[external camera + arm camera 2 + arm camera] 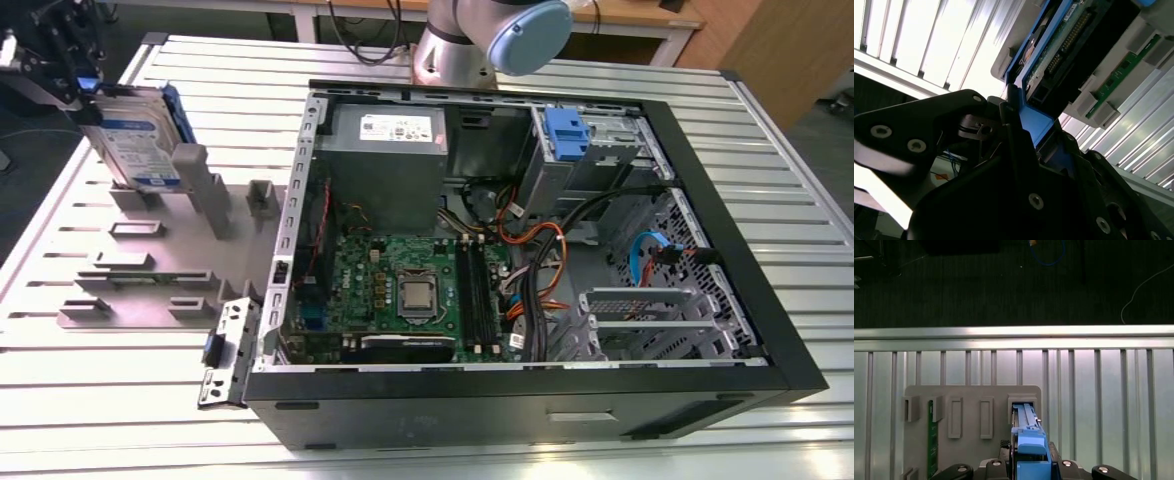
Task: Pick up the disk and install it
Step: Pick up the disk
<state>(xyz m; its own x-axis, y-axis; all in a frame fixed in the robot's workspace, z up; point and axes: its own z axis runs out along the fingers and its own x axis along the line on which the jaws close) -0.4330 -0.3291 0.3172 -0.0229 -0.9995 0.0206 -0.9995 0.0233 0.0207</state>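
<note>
Blue carrier plastic sits pinched between the jaws: the disk [134,140] stands on edge in the grey rack [147,255], which we judge keeps its top rim reachable, beside the open computer case [534,250]. A slatted metal counter [107,400] carries everything; dark floor [1004,280] lies beyond.

No lettering is coming through legibly anywhere; the disk [138,140], standing just outside the computer case [467,405] toward the exterior view's left, is carrying a blue-and-white label [134,152] whose print is showing as faint lines; a white sticker [396,127] is sitting on the grey box [387,175] inside the case, equally unreadable.
</note>
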